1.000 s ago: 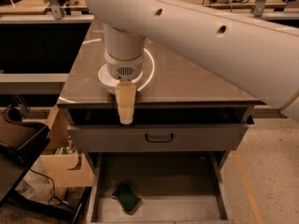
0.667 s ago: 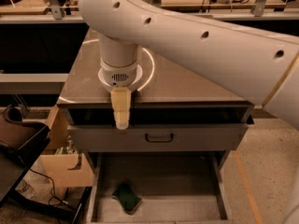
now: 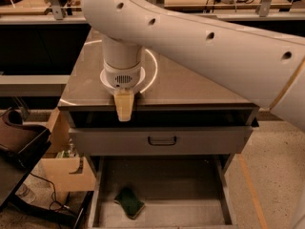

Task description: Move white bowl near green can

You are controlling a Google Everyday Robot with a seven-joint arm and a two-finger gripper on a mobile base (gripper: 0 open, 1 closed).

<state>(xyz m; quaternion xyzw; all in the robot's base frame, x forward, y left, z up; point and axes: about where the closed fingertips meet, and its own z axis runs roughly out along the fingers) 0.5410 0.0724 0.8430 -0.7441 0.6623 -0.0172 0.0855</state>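
My gripper (image 3: 125,106) hangs from the white wrist (image 3: 122,76) over the front edge of the brown table (image 3: 190,87), left of its middle. The big white arm (image 3: 214,46) crosses the view from the upper left to the right. The white bowl shows behind the wrist, but the green can does not show; the arm hides much of the table top. A thin pale ring (image 3: 153,70) shows on the table top around the wrist.
A closed drawer with a dark handle (image 3: 162,140) sits under the table top. Below it an open drawer (image 3: 162,185) holds a dark green pad (image 3: 128,202). A cardboard box (image 3: 62,168) and a dark seat (image 3: 19,144) stand at the left.
The arm's large link has swung further across the view and the wrist has shifted slightly left. The gripper stays at the table's front edge.
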